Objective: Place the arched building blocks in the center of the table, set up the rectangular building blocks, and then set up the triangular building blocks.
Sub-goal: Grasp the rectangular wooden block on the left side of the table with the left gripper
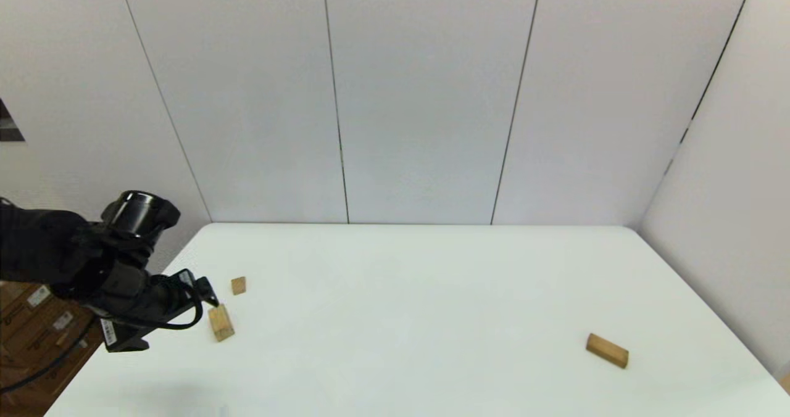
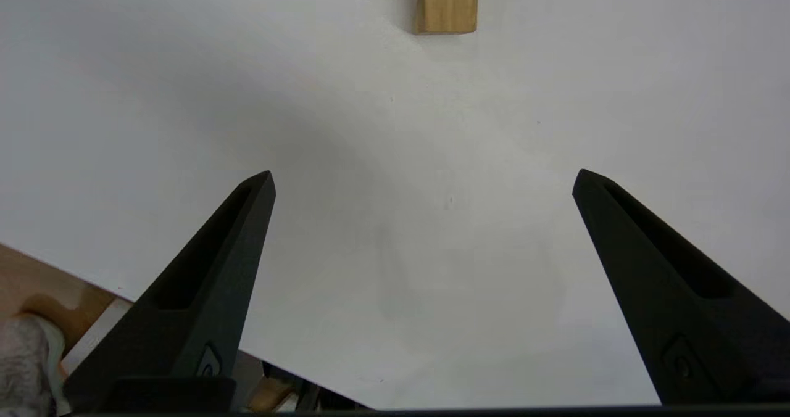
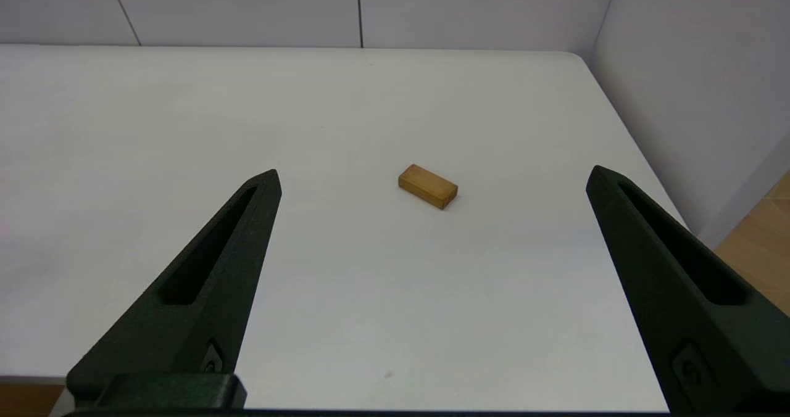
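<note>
A chunky tan block, the arched building block (image 1: 221,322), lies near the left edge of the table (image 1: 401,293); its hollow does not show. In the left wrist view only one end of the arched block (image 2: 445,4) shows, ahead of the fingers. My left gripper (image 1: 207,295) (image 2: 423,179) hovers just left of it, open and empty. The small triangular building block (image 1: 238,285) sits a little farther back. The rectangular building block (image 1: 607,350) (image 3: 428,186) lies flat at the front right. My right gripper (image 3: 433,171) is open, well short of that bar and out of the head view.
White wall panels (image 1: 426,96) close off the table's back and right sides. The table's left edge (image 2: 185,318) passes under my left fingers, with brown floor and boxes (image 1: 31,324) beyond it. A rounded corner (image 3: 574,56) lies beyond the bar.
</note>
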`<state>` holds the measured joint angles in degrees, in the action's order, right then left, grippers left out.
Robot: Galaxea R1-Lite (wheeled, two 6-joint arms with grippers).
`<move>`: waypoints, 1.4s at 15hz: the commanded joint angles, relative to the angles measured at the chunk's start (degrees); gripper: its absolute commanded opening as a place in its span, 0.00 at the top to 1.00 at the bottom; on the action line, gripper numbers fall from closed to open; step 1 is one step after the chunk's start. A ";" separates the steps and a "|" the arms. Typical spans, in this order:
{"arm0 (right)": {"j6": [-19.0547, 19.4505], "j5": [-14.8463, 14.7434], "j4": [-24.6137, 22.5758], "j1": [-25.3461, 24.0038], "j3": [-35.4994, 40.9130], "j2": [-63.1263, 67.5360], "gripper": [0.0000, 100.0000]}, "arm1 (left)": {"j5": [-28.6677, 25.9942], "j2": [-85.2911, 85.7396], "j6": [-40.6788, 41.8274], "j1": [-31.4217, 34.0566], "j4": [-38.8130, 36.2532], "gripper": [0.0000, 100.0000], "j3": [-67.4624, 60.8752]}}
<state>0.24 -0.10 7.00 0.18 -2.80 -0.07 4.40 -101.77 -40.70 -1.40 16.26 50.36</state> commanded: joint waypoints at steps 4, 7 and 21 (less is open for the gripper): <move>0.02 0.01 0.03 -0.01 -0.01 0.07 0.00 | -2.12 -15.04 -0.43 1.49 -5.72 0.00 4.22; 0.02 0.01 0.03 -0.01 -0.01 0.07 0.00 | -2.12 -18.29 -0.16 2.81 -7.39 0.00 5.63; 0.02 0.01 0.03 -0.01 -0.01 0.07 0.00 | -4.58 -25.06 1.42 5.01 -10.20 0.00 11.87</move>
<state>0.24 -0.07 7.00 0.18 -2.80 -0.07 -0.18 -126.01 -39.06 3.61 6.00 61.21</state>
